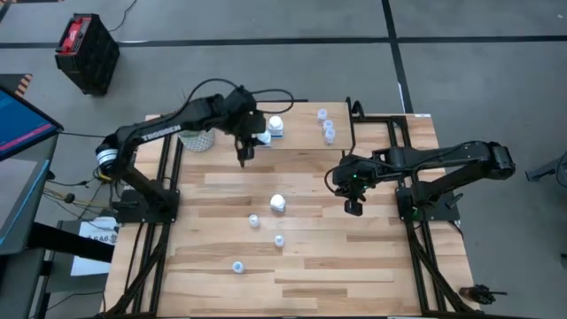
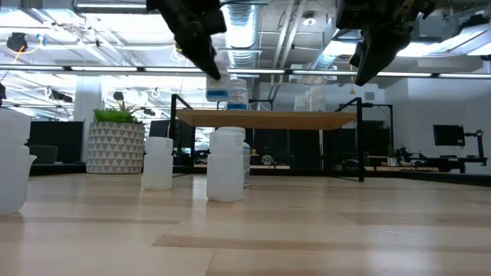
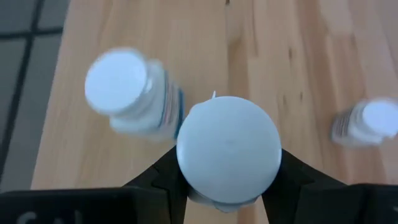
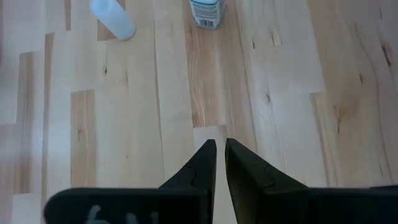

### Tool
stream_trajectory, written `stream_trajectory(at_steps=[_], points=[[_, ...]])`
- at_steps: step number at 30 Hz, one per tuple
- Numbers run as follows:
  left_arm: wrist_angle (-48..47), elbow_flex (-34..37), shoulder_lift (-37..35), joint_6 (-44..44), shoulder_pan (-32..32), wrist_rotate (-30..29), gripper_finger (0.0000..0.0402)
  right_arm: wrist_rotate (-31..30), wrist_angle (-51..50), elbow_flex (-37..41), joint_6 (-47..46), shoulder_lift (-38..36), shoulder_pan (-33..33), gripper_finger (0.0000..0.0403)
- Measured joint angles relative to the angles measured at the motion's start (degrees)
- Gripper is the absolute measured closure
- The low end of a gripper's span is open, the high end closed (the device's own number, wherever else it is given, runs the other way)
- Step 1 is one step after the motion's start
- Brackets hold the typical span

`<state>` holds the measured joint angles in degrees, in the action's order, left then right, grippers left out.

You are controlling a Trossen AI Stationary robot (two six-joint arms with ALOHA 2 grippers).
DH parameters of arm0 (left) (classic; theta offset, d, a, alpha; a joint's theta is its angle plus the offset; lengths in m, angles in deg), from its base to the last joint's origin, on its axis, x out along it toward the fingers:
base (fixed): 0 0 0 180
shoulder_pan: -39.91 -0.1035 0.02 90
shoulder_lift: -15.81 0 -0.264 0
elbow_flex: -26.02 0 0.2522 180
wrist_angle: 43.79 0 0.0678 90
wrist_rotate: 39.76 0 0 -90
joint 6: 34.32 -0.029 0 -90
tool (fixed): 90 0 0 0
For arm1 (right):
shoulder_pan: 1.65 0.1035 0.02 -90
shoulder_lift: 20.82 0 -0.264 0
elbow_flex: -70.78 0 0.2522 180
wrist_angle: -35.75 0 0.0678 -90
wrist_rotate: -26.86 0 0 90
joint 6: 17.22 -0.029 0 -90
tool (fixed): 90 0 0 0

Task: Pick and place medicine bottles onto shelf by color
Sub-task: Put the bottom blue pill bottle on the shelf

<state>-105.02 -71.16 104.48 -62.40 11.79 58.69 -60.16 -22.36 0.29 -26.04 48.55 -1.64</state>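
The shelf (image 1: pixel 310 124) stood at the far edge of the table (image 1: pixel 381 266). On its left part stood one bottle (image 1: pixel 276 125), with the left gripper (image 1: pixel 263 137) holding a second bottle (image 3: pixel 228 149) just beside it. Three bottles (image 1: pixel 327 127) stood on the shelf's right part. The plant pot (image 1: pixel 197 139) sat left of the shelf. In front of the shelf a larger bottle (image 1: pixel 278 203) stood mid-table; three smaller ones (image 1: pixel 255 221) lay nearer still, possibly upright. The right gripper (image 1: pixel 353 207) hung to the right of the larger bottle, in front of the shelf's right end.
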Motion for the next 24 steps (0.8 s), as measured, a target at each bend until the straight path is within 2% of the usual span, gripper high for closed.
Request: stream_trajectory(at_steps=[8,14,19,24], points=[[-3.14,-1.88,1.49,-4.47,-5.98,1.09,0.0275,0.0,-0.19,0.0,0.32,0.0,-0.01,0.0344],[-3.12,-1.9,1.49,-7.49,-10.95,7.79,0.0261,0.0,-0.19,0.0,0.34,0.0,-0.02,0.0344],[-3.37,-1.9,1.49,-5.71,-11.28,4.53,0.0227,0.0,-0.19,0.0,0.3,0.0,-0.02,0.0344],[-4.21,-1.9,1.49,-5.68,-11.11,4.68,0.0199,0.0,-0.19,0.0,0.3,0.0,-0.02,0.0344]])
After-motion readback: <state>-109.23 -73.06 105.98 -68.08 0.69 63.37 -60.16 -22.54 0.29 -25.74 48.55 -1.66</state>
